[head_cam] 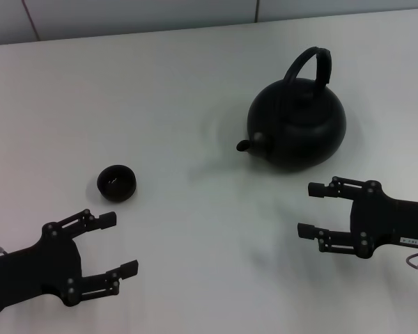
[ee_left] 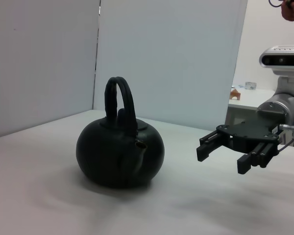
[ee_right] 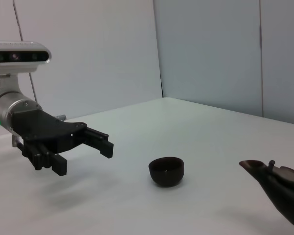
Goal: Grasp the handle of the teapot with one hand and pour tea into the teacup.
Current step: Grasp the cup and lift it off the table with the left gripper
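Note:
The black teapot (head_cam: 297,126) stands upright on the white table at the back right, its spout pointing left toward the teacup; it also shows in the left wrist view (ee_left: 120,152). Its arched handle (head_cam: 311,65) stands over the lid, free of any gripper. The small black teacup (head_cam: 117,182) sits at the left centre and also shows in the right wrist view (ee_right: 166,171). My right gripper (head_cam: 315,210) is open and empty, in front of the teapot and apart from it. My left gripper (head_cam: 118,243) is open and empty, in front of the teacup.
The white table (head_cam: 195,104) ends at a grey wall along the back. In the left wrist view the right gripper (ee_left: 220,155) hovers beside the teapot; in the right wrist view the left gripper (ee_right: 83,152) hovers beside the cup and the spout (ee_right: 264,171) shows.

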{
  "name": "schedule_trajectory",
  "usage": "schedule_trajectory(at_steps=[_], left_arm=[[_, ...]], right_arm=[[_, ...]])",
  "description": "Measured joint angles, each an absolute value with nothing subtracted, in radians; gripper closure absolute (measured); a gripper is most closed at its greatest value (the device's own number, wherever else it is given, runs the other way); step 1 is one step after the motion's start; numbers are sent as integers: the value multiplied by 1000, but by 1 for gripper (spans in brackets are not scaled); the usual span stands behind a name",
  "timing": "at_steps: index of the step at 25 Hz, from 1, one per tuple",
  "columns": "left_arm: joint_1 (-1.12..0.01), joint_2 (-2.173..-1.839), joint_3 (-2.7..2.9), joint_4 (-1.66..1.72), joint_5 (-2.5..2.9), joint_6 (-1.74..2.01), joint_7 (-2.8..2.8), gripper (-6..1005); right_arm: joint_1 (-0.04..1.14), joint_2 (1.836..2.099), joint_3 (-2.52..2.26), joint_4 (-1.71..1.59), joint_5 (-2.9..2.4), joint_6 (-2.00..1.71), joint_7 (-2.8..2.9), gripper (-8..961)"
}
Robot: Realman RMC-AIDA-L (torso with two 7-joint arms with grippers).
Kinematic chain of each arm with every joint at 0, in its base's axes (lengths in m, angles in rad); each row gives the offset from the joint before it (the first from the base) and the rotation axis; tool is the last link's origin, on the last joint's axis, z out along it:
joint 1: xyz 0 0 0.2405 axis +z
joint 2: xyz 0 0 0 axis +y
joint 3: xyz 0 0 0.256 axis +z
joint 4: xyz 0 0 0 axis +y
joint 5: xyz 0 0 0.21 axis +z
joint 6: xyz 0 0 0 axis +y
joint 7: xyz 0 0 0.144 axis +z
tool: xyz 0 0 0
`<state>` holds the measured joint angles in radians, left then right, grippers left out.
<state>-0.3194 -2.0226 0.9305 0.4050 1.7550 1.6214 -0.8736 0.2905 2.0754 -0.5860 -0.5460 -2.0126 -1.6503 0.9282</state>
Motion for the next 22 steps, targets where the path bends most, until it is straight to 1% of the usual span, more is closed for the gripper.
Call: schedule_trajectory(at_steps=[10,12,13,18,22], left_arm=[[-318,-2039,904,405,1745,1621,-869,150],[-318,-2047,850,405,1742,1615,-868,151],[-318,-2057,757,402,1741,1594,-868,152],[-330,-2067,600,376,1739,1508,-847,155],[-338,-2065,559,355,1736,1496,-820,157]], right_arm=[[293,2075,-584,-548,-2013,-1649,928,213],[293,2075,-584,-550,-2012,-1649,928,213],[293,2075,-584,-552,-2010,-1649,928,213],[300,2075,-580,-553,-2007,-1650,928,214],[303,2074,-578,-554,-2007,-1651,928,214]])
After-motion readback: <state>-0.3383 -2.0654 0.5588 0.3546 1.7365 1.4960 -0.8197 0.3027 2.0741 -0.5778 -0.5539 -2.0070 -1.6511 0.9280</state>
